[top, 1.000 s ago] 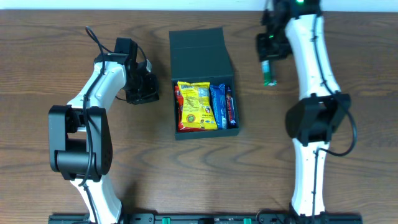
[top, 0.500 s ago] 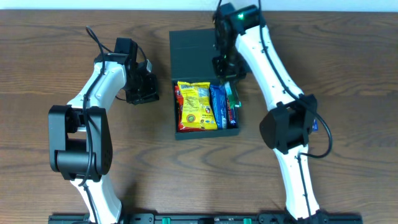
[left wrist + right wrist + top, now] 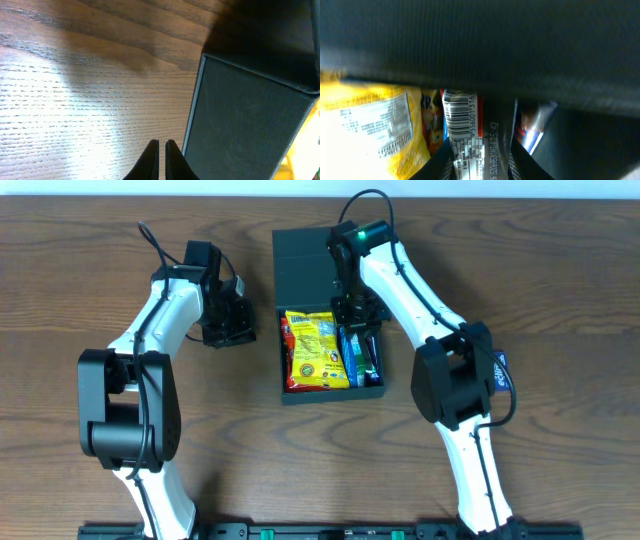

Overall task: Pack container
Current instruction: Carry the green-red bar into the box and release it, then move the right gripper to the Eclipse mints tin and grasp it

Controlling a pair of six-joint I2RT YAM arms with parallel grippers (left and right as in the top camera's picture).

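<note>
The dark teal container (image 3: 331, 392) lies open at mid-table, its flap lid (image 3: 305, 260) folded back. Inside are a yellow snack bag (image 3: 316, 352) and blue packets (image 3: 351, 358). My right gripper (image 3: 358, 318) reaches into the container's back right part, shut on a green snack packet (image 3: 372, 352). In the right wrist view the fingers (image 3: 480, 162) clamp the packet's silvery barcode side (image 3: 477, 140), with the yellow bag (image 3: 375, 120) to the left. My left gripper (image 3: 230, 330) is shut and empty, left of the container. In the left wrist view its fingertips (image 3: 161, 149) sit beside the container's wall (image 3: 240, 125).
The brown wooden table (image 3: 560, 300) surrounds the container. Its far edge runs along the top of the overhead view. Both arms' bases stand at the near edge.
My right arm has carried the green packet from the table right of the container leftwards and down into its right side. The left arm has not moved.
</note>
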